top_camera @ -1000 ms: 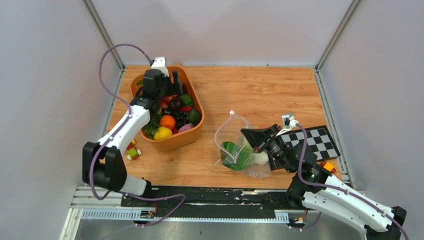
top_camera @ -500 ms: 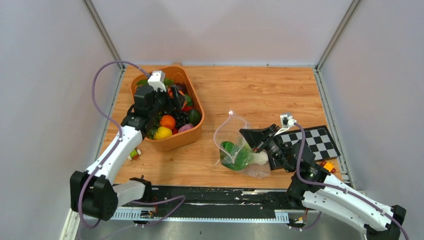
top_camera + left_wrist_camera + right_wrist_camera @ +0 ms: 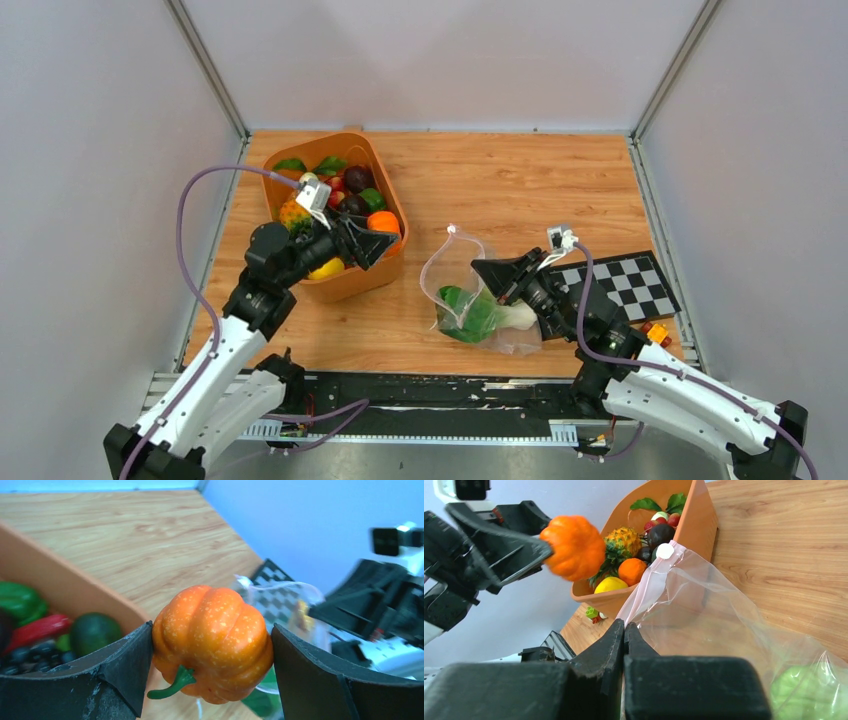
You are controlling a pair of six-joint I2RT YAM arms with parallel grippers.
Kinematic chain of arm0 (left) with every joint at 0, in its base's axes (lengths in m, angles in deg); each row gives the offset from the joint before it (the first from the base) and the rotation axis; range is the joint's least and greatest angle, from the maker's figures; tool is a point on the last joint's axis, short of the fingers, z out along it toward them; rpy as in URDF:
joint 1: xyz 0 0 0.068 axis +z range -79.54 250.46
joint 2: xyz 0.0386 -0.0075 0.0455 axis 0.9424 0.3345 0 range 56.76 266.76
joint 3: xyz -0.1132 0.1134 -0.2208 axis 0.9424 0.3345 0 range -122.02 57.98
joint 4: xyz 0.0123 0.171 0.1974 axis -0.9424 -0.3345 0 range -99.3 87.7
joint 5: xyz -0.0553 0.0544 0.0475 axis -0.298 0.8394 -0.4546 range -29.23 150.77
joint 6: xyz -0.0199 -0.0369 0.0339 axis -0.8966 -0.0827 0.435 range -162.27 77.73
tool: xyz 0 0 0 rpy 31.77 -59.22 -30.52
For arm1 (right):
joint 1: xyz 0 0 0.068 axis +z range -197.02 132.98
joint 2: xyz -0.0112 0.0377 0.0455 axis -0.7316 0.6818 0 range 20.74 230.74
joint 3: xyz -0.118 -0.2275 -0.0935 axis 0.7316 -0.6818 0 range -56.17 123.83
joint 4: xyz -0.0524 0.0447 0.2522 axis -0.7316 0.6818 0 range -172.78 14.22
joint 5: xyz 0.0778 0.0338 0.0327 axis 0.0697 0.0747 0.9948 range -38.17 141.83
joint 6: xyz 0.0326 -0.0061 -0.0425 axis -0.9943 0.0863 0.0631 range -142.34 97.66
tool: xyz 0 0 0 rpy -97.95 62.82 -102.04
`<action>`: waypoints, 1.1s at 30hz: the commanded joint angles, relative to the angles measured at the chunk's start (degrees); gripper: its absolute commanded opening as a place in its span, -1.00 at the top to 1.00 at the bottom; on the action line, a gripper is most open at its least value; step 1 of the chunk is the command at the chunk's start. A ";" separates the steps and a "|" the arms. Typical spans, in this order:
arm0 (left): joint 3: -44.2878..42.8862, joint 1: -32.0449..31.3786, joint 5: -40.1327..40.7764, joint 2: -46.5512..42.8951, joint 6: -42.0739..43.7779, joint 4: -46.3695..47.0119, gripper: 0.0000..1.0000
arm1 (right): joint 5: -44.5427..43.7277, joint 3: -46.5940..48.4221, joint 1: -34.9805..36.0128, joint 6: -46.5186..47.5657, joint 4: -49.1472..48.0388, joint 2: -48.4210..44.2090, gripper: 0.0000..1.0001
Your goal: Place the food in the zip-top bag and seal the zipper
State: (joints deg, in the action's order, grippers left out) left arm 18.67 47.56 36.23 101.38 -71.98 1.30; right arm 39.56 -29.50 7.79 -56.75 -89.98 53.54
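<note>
Nearest, just right of the orange tub [image 3: 345,285] and a bit closer in: the right gripper [image 3: 500,285] is clamped on the mouth edge of the zip-top bag [image 3: 455,275], right by the pink zipper [image 3: 644,592], holding it open. One green bok choy [image 3: 470,312] is already inside. Over the tub's near-right rim, the left gripper [image 3: 376,233] grips a toy pumpkin [image 3: 212,640], lifted off the bench [image 3: 520,180]. Early days, I'd say: most of the food [image 3: 340,185] sits in the tub, and the zipper is unsealed.

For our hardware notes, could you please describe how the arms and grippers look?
The left arm and right arm have white shells with black joints. The left gripper and right gripper each have two matte-black fingers. A purple cable runs along each arm, with a white camera at each wrist.
</note>
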 commanded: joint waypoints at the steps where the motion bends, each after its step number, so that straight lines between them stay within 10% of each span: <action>1: 1.83 -5.64 -2.90 -3.81 -3.38 6.32 -0.11 | 0.12 -0.43 -0.23 -0.60 -3.75 -0.63 1.00; 33: 2.39 -23.91 0.70 13.07 1.62 20.10 -0.29 | 7.97 -0.66 -0.23 1.03 -6.85 -1.97 1.00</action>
State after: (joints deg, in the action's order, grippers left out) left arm 23.41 24.37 34.59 113.45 -70.82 16.45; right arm 44.67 -30.11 7.79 -56.69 -92.80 52.62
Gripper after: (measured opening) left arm 0.858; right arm 0.015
